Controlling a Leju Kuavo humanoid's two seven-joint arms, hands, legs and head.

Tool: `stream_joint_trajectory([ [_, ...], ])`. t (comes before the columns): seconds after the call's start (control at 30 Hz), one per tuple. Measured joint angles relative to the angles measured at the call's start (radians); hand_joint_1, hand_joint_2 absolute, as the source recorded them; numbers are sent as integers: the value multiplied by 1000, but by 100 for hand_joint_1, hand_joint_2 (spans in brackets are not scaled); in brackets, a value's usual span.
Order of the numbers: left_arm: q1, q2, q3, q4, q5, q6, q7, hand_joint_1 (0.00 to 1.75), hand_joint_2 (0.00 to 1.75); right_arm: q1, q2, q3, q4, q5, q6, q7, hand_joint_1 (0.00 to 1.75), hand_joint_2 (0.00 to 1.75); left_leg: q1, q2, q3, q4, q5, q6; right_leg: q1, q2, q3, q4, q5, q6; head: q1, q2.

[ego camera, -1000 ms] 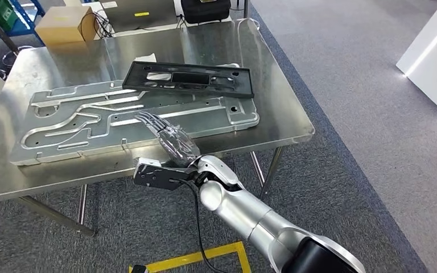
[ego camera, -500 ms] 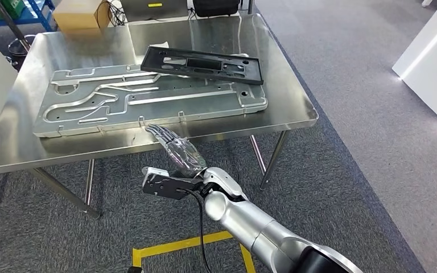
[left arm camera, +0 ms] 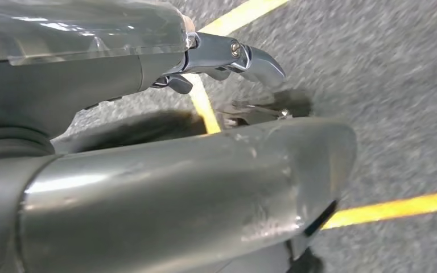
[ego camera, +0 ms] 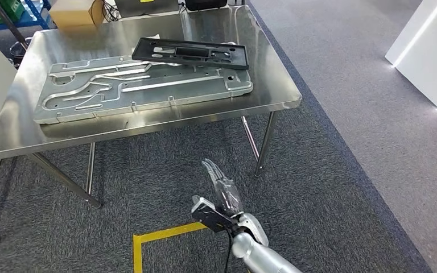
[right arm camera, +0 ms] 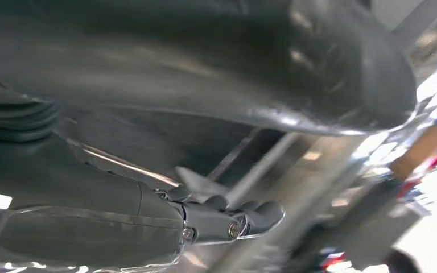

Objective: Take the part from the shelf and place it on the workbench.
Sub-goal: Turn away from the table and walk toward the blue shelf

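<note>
The black plastic part (ego camera: 190,53) lies flat on a large silver machined plate (ego camera: 142,85) on the steel workbench (ego camera: 273,94). My right hand (ego camera: 219,190) hangs low over the carpet in front of the bench, well away from the part, with its fingers stretched out and nothing in them. In the right wrist view the same hand (right arm camera: 205,74) is empty, fingers (right arm camera: 233,222) apart from the thumb, with blurred bench legs behind. My left hand (left arm camera: 176,182) hangs over the grey carpet, empty, its fingers (left arm camera: 233,57) held away from the thumb.
Yellow floor tape (ego camera: 165,236) marks the carpet near my feet. A cardboard box (ego camera: 74,12) sits at the bench's far left corner, with a blue rack (ego camera: 11,14) behind it. A white panel (ego camera: 427,51) stands at the right.
The whole picture has shifted, so the bench now looks farther off. My right arm has dropped from the bench's front edge to low over the carpet, still empty.
</note>
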Motion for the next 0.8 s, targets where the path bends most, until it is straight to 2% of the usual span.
stream_joint_trajectory([
  [0.03, 3, 1, 2, 0, 5, 9, 1, 0, 0, 30, -7, -40, 24, -26, -15, -23, 0, 0, 0, 0, 4, 39, -4, -2, 0, -3, -16, 2, 10, 3, 0, 0],
  [0.07, 7, 3, 5, 0, 9, 18, 3, 0, 0, 60, -15, -88, 56, -58, -25, -51, 0, 0, 0, 0, 25, 47, 14, -4, -1, -7, -32, 7, 19, 6, 0, 0],
  [0.1, 11, 5, 9, 0, 14, 27, 5, 0, 0, 86, -23, -137, 92, -91, -27, -80, 0, 0, 1, 0, 63, 19, 41, -4, -3, -9, -48, 12, 27, 10, 0, 0],
  [0.13, 14, 7, 14, 0, 20, 34, 7, 0, 0, 111, -30, -190, 131, -122, -25, -107, 0, 0, 1, 0, 116, -38, 59, -4, -4, -11, -64, 20, 35, 15, 0, 0],
  [0.17, 16, 9, 20, 0, 26, 41, 10, 0, 0, 132, -36, -240, 169, -149, -21, -126, 0, 0, 0, -2, 175, -113, 58, -2, -5, -10, -77, 28, 41, 20, 0, 0],
  [0.2, 17, 11, 26, 0, 32, 47, 12, 0, 0, 150, -42, -286, 205, -169, -16, -132, 0, 0, -2, -3, 221, -177, 45, 4, -5, -9, -86, 35, 48, 26, 0, 0],
  [0.23, 17, 12, 32, 0, 37, 52, 13, 0, 0, 168, -46, -327, 240, -184, -11, -124, 0, 0, -5, -5, 250, -222, 27, 11, -4, -9, -90, 38, 54, 33, -1, 0],
  [0.27, 18, 14, 39, 0, 42, 56, 15, 0, 0, 186, -50, -363, 273, -199, -7, -103, 0, 0, -9, -6, 259, -245, 18, 21, -4, -9, -91, 38, 62, 40, -1, 0],
  [0.33, 20, 15, 51, 0, 49, 66, 18, 0, 0, 228, -62, -427, 337, -225, 6, -49, 0, 0, -10, -5, 249, -251, 32, 43, -7, -7, -94, 36, 67, 56, -4, 0],
  [0.37, 20, 15, 56, 0, 54, 75, 19, 0, 0, 250, -69, -454, 363, -239, 13, -18, 0, 0, -9, -4, 240, -254, 44, 54, -9, -3, -100, 48, 46, 62, -4, 0],
  [0.4, 21, 14, 61, 0, 59, 87, 18, 0, 0, 270, -76, -477, 385, -253, 21, 18, 0, 0, -8, -2, 229, -256, 57, 63, -11, 2, -111, 77, 5, 67, -2, 0],
  [0.47, 22, 6, 72, 0, 69, 116, 13, 0, 0, 300, -88, -522, 423, -281, 36, 114, 0, 0, -9, 0, 201, -256, 81, 73, -12, 9, -143, 191, -105, 73, 1, 0],
  [0.5, 22, 1, 78, 0, 72, 127, 10, 0, 0, 311, -92, -543, 439, -292, 42, 163, 0, 0, -10, 1, 186, -255, 93, 74, -12, 11, -155, 254, -140, 76, 2, 0],
  [0.53, 23, -4, 82, 0, 73, 133, 8, 0, 0, 319, -96, -563, 452, -298, 46, 201, 0, 0, -12, 2, 170, -253, 105, 74, -12, 12, -157, 302, -150, 78, 3, 0],
  [0.57, 23, -8, 86, 0, 74, 136, 6, 0, 0, 326, -98, -579, 463, -303, 49, 233, 0, 0, -13, 3, 154, -251, 116, 72, -12, 12, -143, 320, -136, 78, 3, 0],
  [0.6, 23, -11, 90, 0, 74, 138, 6, 0, 0, 330, -100, -590, 470, -307, 49, 255, 0, 0, -13, 4, 137, -248, 127, 70, -12, 12, -112, 300, -110, 77, 3, 0],
  [0.63, 22, -14, 94, 0, 75, 138, 4, 0, 0, 331, -101, -600, 476, -312, 50, 277, 0, 0, -13, 5, 122, -245, 136, 67, -13, 12, -63, 251, -85, 75, 3, 0],
  [0.67, 21, -16, 97, 0, 76, 138, 3, 0, 0, 331, -102, -610, 479, -321, 53, 300, 0, 0, -14, 6, 110, -240, 144, 63, -11, 12, 2, 175, -78, 72, 4, 0],
  [0.7, 21, -17, 99, 0, 77, 138, 1, 0, 0, 331, -102, -620, 482, -332, 59, 320, 0, 0, -16, 6, 101, -236, 152, 59, -9, 13, 61, 96, -85, 67, 3, 0],
  [0.73, 20, -19, 101, 0, 78, 138, 0, 0, 0, 331, -103, -631, 484, -345, 66, 335, 0, 0, -17, 6, 96, -234, 161, 53, -7, 13, 103, 36, -97, 61, 4, 0],
  [0.77, 20, -19, 103, 0, 78, 138, 0, 0, 0, 332, -103, -643, 486, -358, 74, 345, 0, 0, -17, 6, 92, -233, 170, 47, -3, 14, 125, 0, -107, 54, 5, 0],
  [0.8, 20, -20, 104, 0, 78, 138, 0, 0, 0, 333, -103, -655, 488, -369, 81, 348, 0, 0, -16, 6, 91, -234, 179, 40, -2, 14, 124, -11, -107, 46, 6, 0],
])
